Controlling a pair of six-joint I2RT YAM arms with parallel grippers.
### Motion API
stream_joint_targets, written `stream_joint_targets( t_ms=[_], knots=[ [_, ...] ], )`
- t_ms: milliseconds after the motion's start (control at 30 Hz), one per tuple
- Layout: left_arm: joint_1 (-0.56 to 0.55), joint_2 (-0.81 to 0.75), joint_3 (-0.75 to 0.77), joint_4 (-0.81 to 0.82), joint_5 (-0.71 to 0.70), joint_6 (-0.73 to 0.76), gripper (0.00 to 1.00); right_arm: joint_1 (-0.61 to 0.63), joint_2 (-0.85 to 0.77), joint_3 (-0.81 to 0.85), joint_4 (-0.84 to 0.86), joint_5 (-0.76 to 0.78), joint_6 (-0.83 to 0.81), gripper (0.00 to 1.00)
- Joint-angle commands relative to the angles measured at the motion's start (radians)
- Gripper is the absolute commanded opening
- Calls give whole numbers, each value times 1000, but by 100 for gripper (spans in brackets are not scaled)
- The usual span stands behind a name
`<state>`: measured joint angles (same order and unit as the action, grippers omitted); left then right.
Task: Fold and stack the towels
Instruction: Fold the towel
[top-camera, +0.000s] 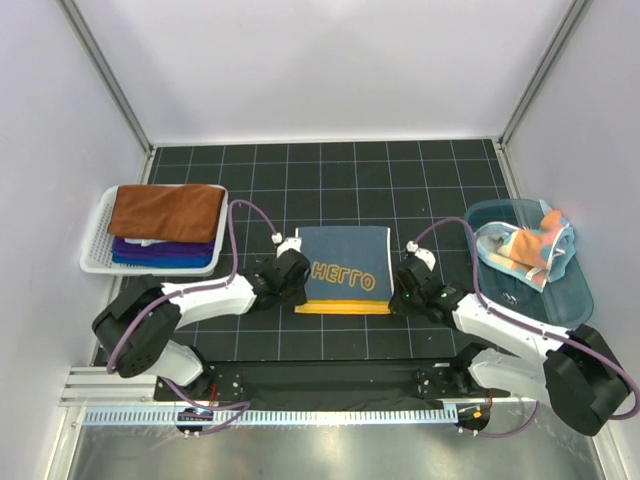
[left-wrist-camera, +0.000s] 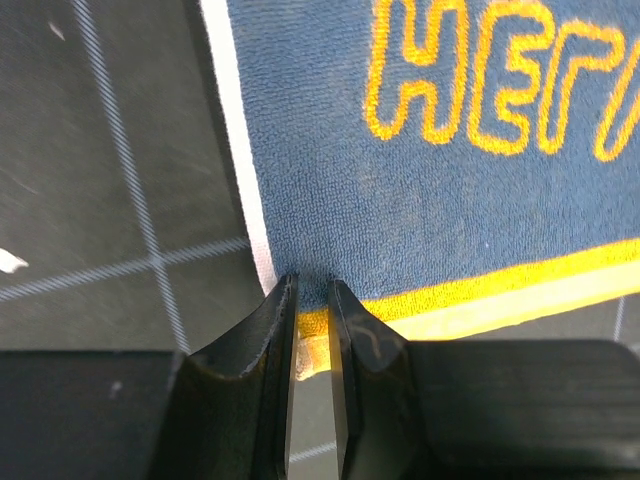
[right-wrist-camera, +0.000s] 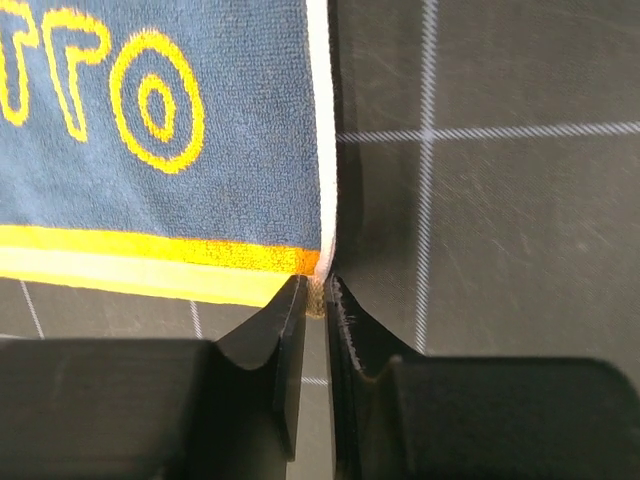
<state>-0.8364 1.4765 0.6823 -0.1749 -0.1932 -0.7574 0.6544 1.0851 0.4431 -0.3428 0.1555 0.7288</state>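
Right now your left gripper (left-wrist-camera: 312, 288) is pinched on the near-left corner of the navy towel (top-camera: 343, 268). In the left wrist view you can see yellow cloth squeezed in the narrow gap between the fingers. Your right gripper (right-wrist-camera: 315, 290) is doing the same at the near-right corner, with its jaws drawn nearly together and the white-edged corner caught between the tips.

The towel lies flat mid-table on the black grid mat (top-camera: 330, 170), with its yellow stripe along the near edge and yellow outline lettering facing up.

On your left, the white basket (top-camera: 95, 257) holds a folded stack with the rust brown towel (top-camera: 167, 210) on top and a purple towel (top-camera: 165, 247) under it. On your right, the teal tub (top-camera: 570, 300) holds crumpled towels (top-camera: 525, 245) in light blue, orange and white.
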Motion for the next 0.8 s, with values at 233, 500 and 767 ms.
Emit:
stream_joint_targets(
  t_ms=[233, 500, 767],
  knots=[
    [-76, -159, -20, -263, -41, -51, 29, 5, -142, 80, -185, 99, 1, 46],
    [-15, -182, 215, -334, -91, 53, 41, 2, 26, 310, -154, 144, -77, 49],
    [144, 99, 468, -215, 75, 162, 37, -33, 399, 578, 63, -48, -164, 22]
  ],
)
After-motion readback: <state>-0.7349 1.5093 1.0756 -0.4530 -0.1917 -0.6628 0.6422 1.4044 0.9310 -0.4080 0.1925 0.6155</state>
